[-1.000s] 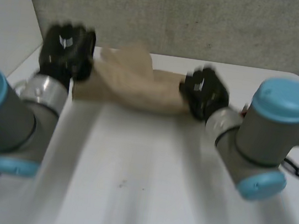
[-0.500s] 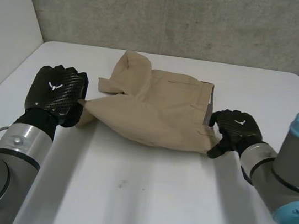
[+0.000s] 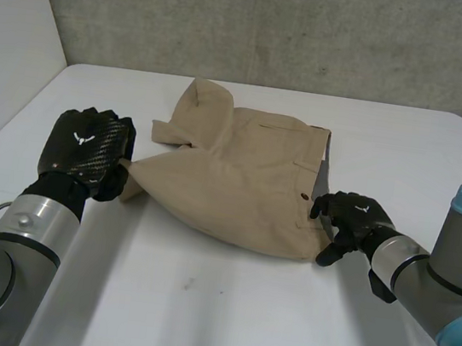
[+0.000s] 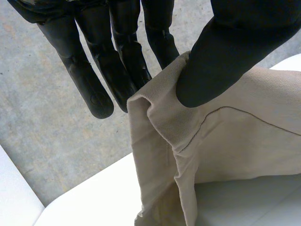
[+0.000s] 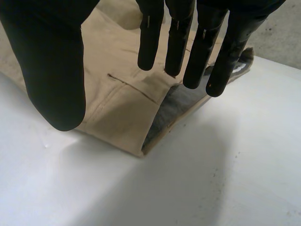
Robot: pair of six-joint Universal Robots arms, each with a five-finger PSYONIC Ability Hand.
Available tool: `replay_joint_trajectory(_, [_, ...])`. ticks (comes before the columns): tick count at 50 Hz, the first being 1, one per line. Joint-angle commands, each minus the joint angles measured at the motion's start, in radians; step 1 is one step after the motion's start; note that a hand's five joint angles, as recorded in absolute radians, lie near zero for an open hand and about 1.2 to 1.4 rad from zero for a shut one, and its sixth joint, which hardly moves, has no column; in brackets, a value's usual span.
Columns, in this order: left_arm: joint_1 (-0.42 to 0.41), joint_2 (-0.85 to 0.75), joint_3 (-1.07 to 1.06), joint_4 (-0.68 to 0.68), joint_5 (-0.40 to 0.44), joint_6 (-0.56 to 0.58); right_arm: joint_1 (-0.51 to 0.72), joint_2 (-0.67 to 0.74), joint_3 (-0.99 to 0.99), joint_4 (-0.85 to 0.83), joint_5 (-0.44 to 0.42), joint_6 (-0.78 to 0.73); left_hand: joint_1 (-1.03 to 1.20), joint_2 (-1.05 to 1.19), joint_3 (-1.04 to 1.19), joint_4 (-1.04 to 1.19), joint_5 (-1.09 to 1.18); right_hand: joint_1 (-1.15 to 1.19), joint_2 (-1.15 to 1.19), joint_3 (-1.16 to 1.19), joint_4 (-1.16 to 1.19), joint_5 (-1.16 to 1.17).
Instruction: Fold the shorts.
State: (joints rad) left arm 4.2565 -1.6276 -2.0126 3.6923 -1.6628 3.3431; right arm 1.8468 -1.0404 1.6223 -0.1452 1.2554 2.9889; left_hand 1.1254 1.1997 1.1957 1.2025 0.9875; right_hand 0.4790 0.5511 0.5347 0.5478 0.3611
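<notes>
l hand [image 3: 86, 150] pinches shorts [image 3: 238, 187] leg corner w/ thumb; r hand [image 3: 355, 218] spread, at waistband end.

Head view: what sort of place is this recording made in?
Likely a robotics lab bench, not a home: a plain white table against a bare grey wall, with shorts laid out for handling.

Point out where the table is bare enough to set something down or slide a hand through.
Widest bare patch: the near table between the two arms, in front of the shorts. Another lies behind the shorts, along the wall. Crowded: the middle band, where the left hand pinches the shorts' edge and the open right hand is at the waistband.
</notes>
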Motion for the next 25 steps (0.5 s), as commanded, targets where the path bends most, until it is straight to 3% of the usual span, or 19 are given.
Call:
replay_joint_trajectory(1, [0.002,0.002,0.002,0.0,0.0,0.001,0.005,0.043,-0.018,-0.007,-0.002,-0.004,0.271,0.197,0.201,0.194,0.234,0.099,0.027,0.044,0.03,0.043])
replay_joint_trajectory(16, [-0.006,0.014,0.084,-0.048,0.0,0.002,0.095,0.088,-0.055,-0.046,0.016,0.012,0.271,0.197,0.201,0.194,0.234,0.102,0.03,0.046,0.033,0.045])
replay_joint_trajectory(25, [-0.006,0.018,0.084,-0.049,-0.002,0.001,0.107,0.131,-0.091,-0.099,0.087,0.002,0.271,0.197,0.201,0.194,0.234,0.187,0.115,0.131,0.118,0.13])
